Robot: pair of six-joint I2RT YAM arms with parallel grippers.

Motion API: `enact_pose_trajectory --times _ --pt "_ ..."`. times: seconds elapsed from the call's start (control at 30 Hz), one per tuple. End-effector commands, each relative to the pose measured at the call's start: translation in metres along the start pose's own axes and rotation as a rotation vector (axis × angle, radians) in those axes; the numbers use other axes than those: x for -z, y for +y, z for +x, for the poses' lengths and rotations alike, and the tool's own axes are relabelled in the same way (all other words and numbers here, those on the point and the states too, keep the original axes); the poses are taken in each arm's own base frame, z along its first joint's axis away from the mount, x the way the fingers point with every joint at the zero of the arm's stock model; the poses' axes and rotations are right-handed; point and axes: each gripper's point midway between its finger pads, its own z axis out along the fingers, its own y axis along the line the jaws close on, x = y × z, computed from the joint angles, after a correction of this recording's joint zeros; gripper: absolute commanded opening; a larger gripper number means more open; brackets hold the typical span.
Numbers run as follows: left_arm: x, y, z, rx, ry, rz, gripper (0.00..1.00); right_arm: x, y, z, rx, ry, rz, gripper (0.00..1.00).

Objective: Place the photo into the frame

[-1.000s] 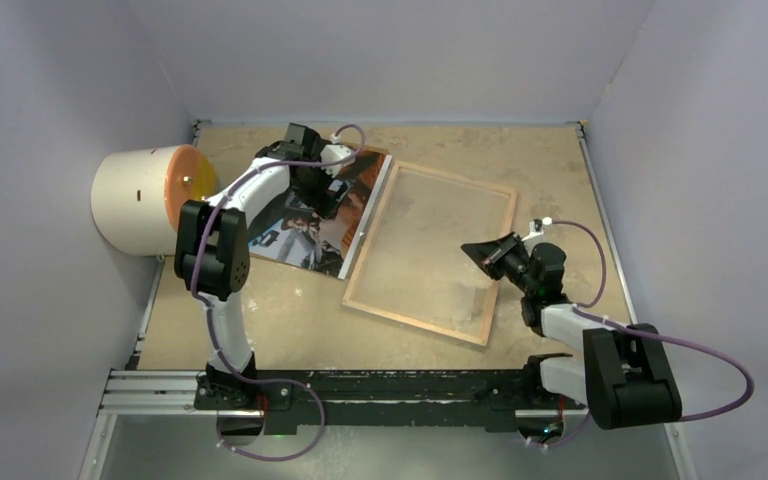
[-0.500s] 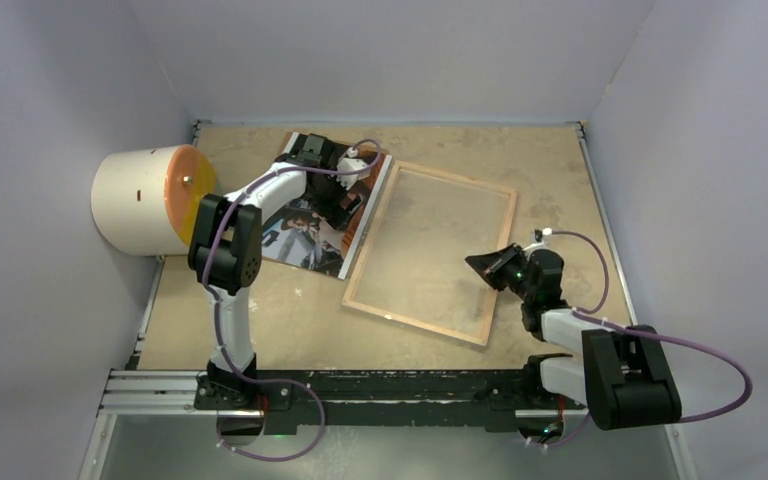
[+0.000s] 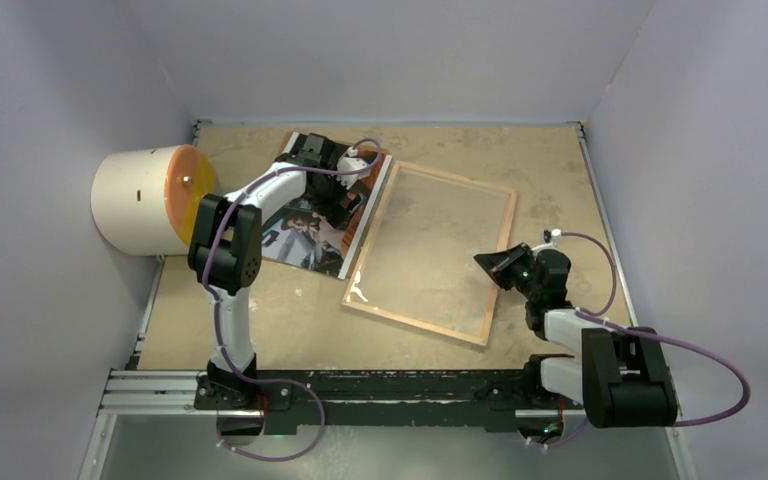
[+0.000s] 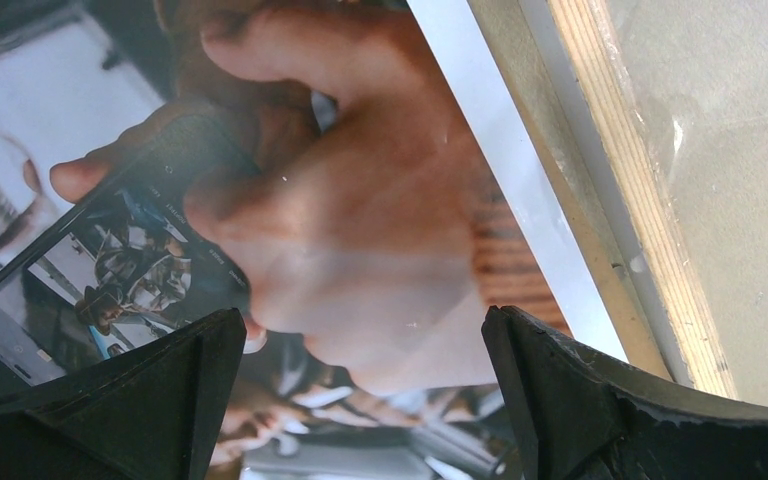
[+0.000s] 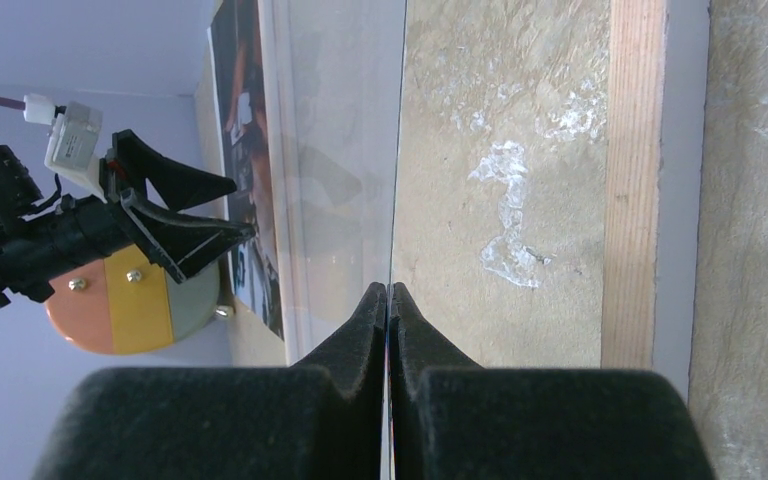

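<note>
Pale lilac walls (image 3: 390,50) close in a sandy tan table (image 3: 560,180). On it the large glossy photo (image 3: 295,235) lies face up just beside the left bar of the thin wood-backed rectangular frame (image 3: 415,321). Neither has shifted over the last second.

The left arm has swung its elbow inward and now holds the left pincer (image 3: 345,208) over the photo's right side, as it did half a second ago. The right pincer (image 3: 478,259) is still at the frame's right bar. A white glare has appeared near the frame's near-left corner, and the earlier haze by the near-right corner is gone.

Only the left wrist view shows the print's subject, a hand holding a phone. It also shows the left pincer (image 4: 355,330) spread wide with nothing between its fingers. Contact with the paper cannot be judged.

Only the right wrist view shows the right pincer (image 5: 388,290) pressed fully together on the thin edge of the clear glass pane (image 5: 345,120), which seems tilted up. Beyond it stands a white cylinder with an orange and yellow face (image 5: 130,320).
</note>
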Motion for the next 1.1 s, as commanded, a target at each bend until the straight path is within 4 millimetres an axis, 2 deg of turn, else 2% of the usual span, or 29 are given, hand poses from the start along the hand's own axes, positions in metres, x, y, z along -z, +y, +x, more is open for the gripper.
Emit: enact_pose_trajectory --times 0.0,0.53,0.8,1.07 --pt "0.003 0.002 -0.013 -0.036 -0.042 -0.003 0.99 0.0 0.001 -0.002 0.031 -0.008 -0.016 0.0" --pt "-0.008 -0.019 -0.003 -0.064 -0.012 0.029 0.99 0.0 0.009 -0.008 0.056 -0.031 -0.044 0.0" --pt "-0.016 -0.02 0.004 -0.068 0.008 0.027 0.99 0.006 0.024 -0.012 0.103 -0.051 -0.096 0.0" --pt "-0.022 -0.02 0.01 -0.065 0.022 0.03 0.99 0.003 0.022 -0.012 0.088 -0.041 -0.092 0.0"
